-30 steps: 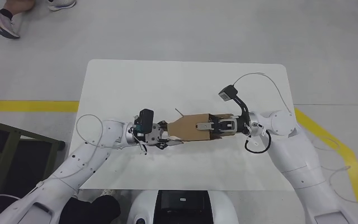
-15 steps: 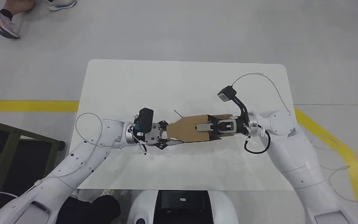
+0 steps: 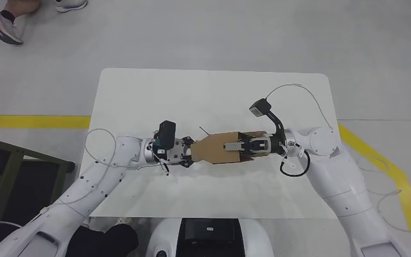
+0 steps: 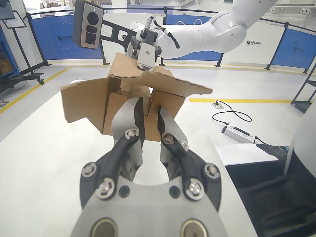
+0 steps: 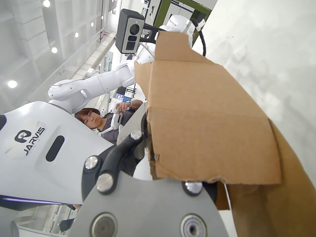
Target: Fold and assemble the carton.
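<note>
The white worktop (image 3: 212, 90) carries the job at its middle, somewhat nearer the edge on the robot's side than the far edge. There the brown carton (image 3: 218, 148) lies lengthwise between the two arms, one end toward the worktop's left edge and the other toward its right. From the wrist views it looks lifted off the surface, though I cannot tell for sure whether any part rests on it. The carton is only partly formed. Its end facing the left arm is open, with one wide flap (image 4: 84, 104) standing out to the side and another flap (image 4: 177, 82), rough along its corrugated edge, reaching out over the opening. The right tool (image 3: 239, 144) is clenched on the carton, its fingers over the top panel at the end nearer the right edge. The left tool (image 4: 149, 110) is closing. Its fingers (image 4: 123, 117) stand a narrow gap apart, and their tips are at the small inner flaps of the open end. A black camera (image 3: 259, 106) sits on a bracket above the right wrist, on the far side of the carton. On the floor beyond the worktop lies a small grey power adapter (image 4: 238, 134) with a black cable.
</note>
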Tool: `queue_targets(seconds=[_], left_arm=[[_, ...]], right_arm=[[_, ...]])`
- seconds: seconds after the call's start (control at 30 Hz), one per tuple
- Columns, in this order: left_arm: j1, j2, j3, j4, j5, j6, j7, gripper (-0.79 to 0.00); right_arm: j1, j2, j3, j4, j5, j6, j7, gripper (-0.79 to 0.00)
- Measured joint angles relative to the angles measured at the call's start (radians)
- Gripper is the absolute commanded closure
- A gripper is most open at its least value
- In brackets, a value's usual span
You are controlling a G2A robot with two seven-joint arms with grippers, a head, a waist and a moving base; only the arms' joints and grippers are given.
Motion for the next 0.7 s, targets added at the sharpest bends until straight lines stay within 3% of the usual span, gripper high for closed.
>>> queue_targets(seconds=[0.3, 0.7], left_arm=[[0.013, -0.009, -0.015, -0.022, -0.005, 0.014, -0.037, -0.043], [0.034, -0.016, -0.036, -0.053, 0.019, 0.018, -0.066, -0.028]], right_arm=[[0.002, 0.0, -0.004, 0.003, 0.001, -0.003, -0.001, 0.0], [0.005, 0.001, -0.008, 0.007, 0.005, -0.004, 0.0, 0.0]])
